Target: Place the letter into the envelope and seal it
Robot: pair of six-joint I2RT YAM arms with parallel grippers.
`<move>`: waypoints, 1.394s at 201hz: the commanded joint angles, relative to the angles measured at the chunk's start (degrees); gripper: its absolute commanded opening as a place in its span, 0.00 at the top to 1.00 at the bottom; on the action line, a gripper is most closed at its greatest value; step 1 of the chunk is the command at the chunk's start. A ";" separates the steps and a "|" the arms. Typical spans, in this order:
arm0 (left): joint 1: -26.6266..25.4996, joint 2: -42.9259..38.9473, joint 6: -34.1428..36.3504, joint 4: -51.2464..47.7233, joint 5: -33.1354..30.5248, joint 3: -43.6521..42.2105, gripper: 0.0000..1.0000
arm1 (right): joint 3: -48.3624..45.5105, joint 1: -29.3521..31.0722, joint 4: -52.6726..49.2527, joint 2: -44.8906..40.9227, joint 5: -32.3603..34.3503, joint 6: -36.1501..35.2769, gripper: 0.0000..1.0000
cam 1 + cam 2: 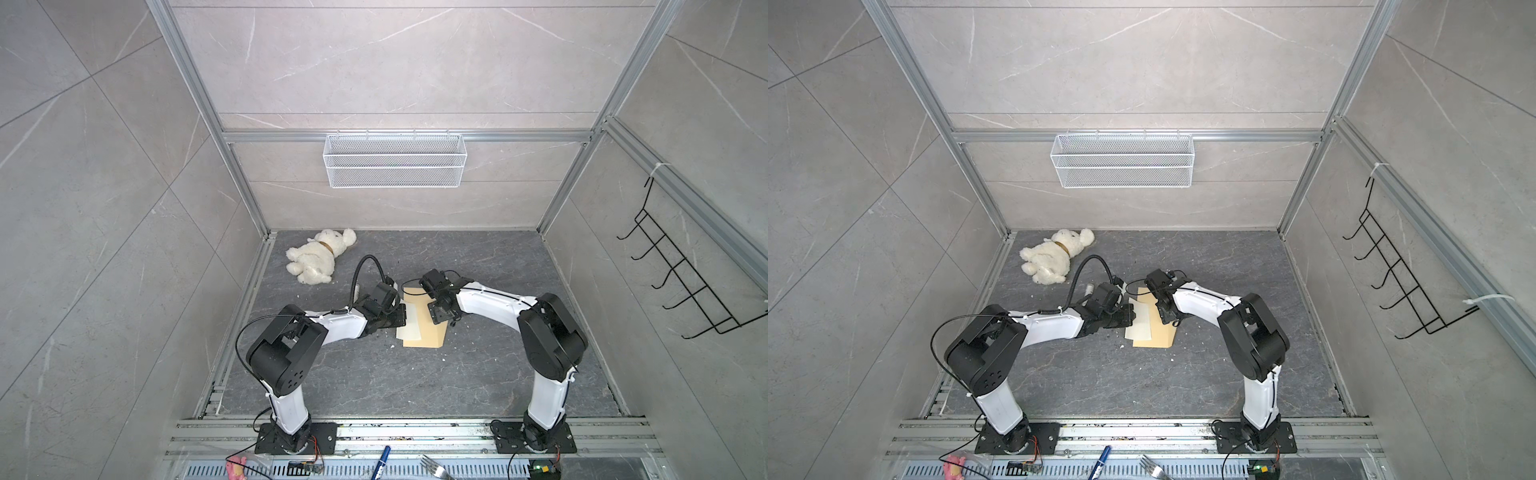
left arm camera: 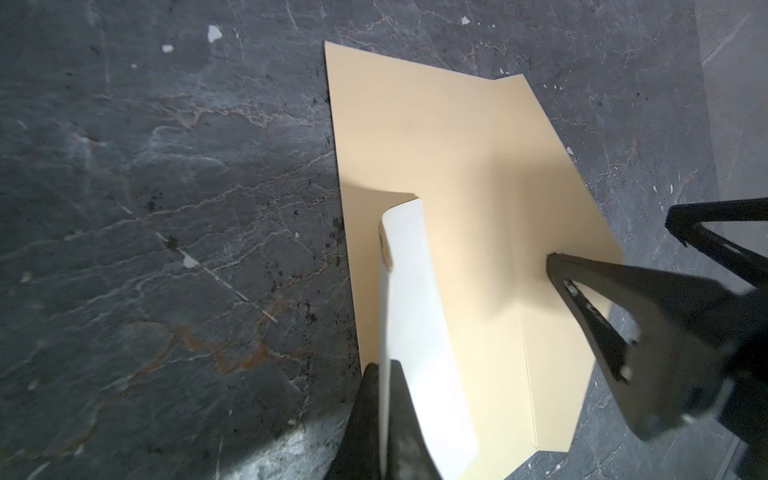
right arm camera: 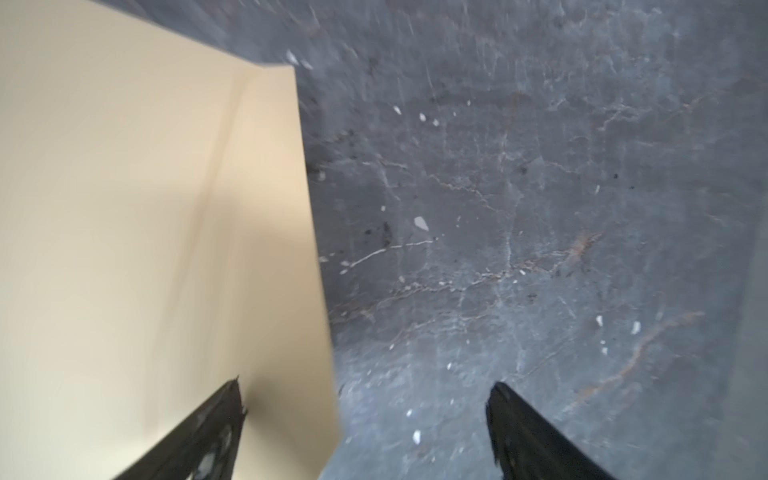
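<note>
Letter [image 2: 415,311] pinched in the left gripper [image 2: 384,370]; right gripper [image 3: 365,384] spread wide, holding nothing.
At the centre of both top views the envelope [image 1: 432,332] lies flat on the dark table [image 2: 166,208], with the pale letter curling over its left part. 1 right finger [image 3: 216,419] hangs over the envelope, 1 over bare table.
</note>
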 commanded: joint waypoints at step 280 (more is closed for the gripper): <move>7.16 -19.23 -28.66 45.50 28.16 -5.75 1.00 | -27.40 -11.29 69.20 -32.25 -66.15 35.69 0.44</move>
